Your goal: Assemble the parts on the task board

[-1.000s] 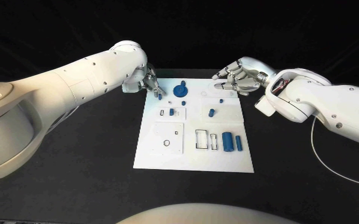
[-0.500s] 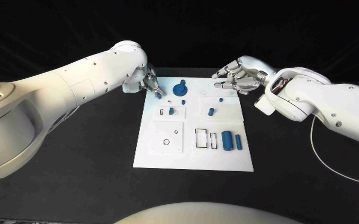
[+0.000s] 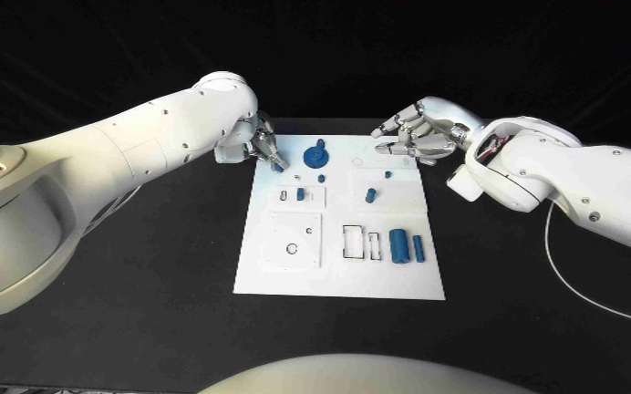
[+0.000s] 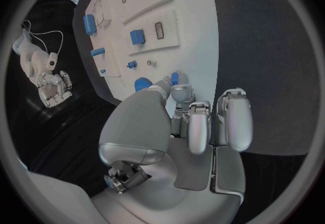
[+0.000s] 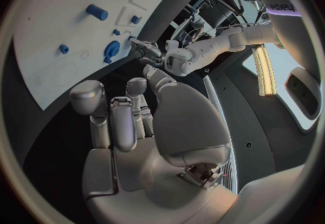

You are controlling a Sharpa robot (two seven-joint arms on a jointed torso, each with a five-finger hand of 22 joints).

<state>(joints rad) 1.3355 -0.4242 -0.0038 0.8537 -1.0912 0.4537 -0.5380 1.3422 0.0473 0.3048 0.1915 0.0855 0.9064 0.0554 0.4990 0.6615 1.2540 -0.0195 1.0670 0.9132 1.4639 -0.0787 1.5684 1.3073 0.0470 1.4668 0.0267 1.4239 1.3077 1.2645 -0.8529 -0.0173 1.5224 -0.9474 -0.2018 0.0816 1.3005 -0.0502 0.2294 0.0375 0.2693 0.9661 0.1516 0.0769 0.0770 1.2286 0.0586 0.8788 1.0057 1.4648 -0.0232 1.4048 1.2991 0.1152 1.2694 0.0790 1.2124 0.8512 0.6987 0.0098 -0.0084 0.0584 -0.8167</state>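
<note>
Task board (image 3: 336, 271) with several blue parts (image 3: 398, 252).

Black table (image 3: 158, 257) against a dark, unlit backdrop.

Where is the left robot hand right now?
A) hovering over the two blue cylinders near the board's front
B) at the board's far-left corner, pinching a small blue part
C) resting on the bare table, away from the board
B: the left robot hand sits at the far-left corner of the task board, with a small blue part between its fingertips.
</note>
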